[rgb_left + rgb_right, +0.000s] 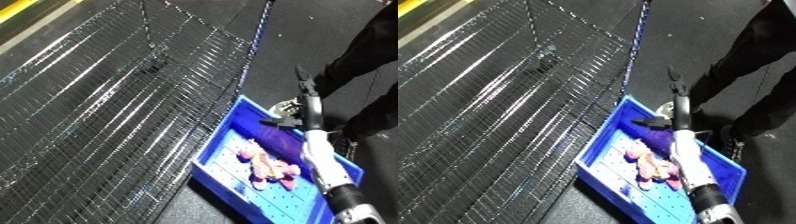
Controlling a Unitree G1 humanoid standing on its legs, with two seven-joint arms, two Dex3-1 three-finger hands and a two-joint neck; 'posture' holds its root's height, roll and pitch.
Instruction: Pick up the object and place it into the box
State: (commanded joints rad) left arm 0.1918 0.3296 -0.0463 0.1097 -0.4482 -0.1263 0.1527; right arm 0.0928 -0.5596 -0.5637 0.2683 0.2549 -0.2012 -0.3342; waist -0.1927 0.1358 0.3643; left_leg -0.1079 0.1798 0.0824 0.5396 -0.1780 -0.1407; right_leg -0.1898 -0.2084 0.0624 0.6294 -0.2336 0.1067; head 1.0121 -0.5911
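Note:
A blue bin (213,152) lies on the dark floor at the lower right. It holds a pink stuffed toy. My right forearm (324,165) reaches over the bin from the lower right edge. My right hand (308,107) stretches past the bin's far rim with its fingers straight and nothing in them; its thumb juts left. My left hand shows in no view.
A large wire mesh panel (107,100) covers the left and middle of the view. A small pale thing (286,105) lies just beyond the bin's far rim. A person in black (373,65) stands at the right edge. A yellow stripe (22,10) runs along the top left.

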